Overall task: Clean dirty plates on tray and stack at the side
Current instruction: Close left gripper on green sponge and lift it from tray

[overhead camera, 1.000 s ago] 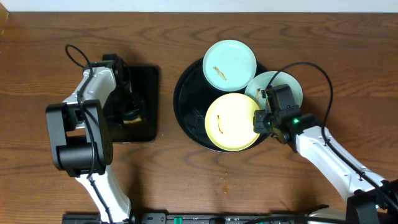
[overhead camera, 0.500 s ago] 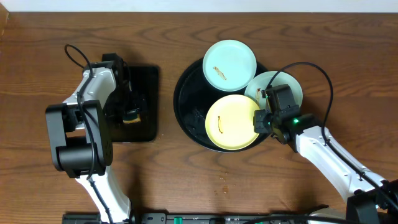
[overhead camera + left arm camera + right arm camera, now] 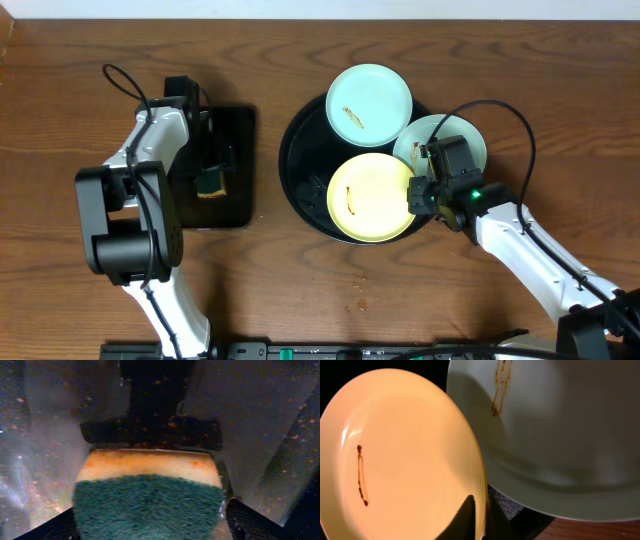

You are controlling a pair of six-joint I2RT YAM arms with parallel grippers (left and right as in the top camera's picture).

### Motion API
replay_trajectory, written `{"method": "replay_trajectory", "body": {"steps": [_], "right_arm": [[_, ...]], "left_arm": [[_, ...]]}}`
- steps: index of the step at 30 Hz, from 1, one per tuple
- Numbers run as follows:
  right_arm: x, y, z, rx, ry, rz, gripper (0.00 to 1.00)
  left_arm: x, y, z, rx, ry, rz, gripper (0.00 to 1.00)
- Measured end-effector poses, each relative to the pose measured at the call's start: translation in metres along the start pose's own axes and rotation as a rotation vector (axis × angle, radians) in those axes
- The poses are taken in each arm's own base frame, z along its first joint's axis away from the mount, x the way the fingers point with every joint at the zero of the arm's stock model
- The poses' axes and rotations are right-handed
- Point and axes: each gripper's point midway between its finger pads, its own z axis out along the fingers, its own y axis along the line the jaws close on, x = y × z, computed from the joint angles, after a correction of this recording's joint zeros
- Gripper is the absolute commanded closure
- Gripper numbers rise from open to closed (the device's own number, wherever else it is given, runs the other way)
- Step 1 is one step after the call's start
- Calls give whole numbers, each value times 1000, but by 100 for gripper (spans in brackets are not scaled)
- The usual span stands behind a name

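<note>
Since a second before, only the left arm had moved. The left claw point(image 3: 210, 182) had shifted a little over the small rectangular tray point(image 3: 240, 130). The sponge point(image 3: 148, 502), between its open jaws, now showed more of its green side to the overhead camera. The right claw point(image 3: 418, 195) had stayed in place and seemed pinched on the rim of the yellow plate point(image 3: 372, 197). This plate lay on the round black tray point(image 3: 297, 165), its brown smear still there. I judged that wiping had not begun and the sponge was only about to be gripped.
</note>
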Motion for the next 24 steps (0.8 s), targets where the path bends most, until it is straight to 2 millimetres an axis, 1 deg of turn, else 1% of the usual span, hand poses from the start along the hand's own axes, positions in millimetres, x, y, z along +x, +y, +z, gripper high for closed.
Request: {"method": "replay_trajectory", "body": {"steps": [6,14,19,24], "right_arm": [[3,-1,0,4,10,14,85],[4,-3,0,13,16,37,83],[-5,-5,2,32,-28,42,82],[-4,-8,18,48,-13,44,86]], "left_arm": [[1,-2,0,1,1,2,2],[1,-2,0,0,2,2,3],[1,-2,0,0,2,2,3],[1,-2,0,0,2,2,3]]}}
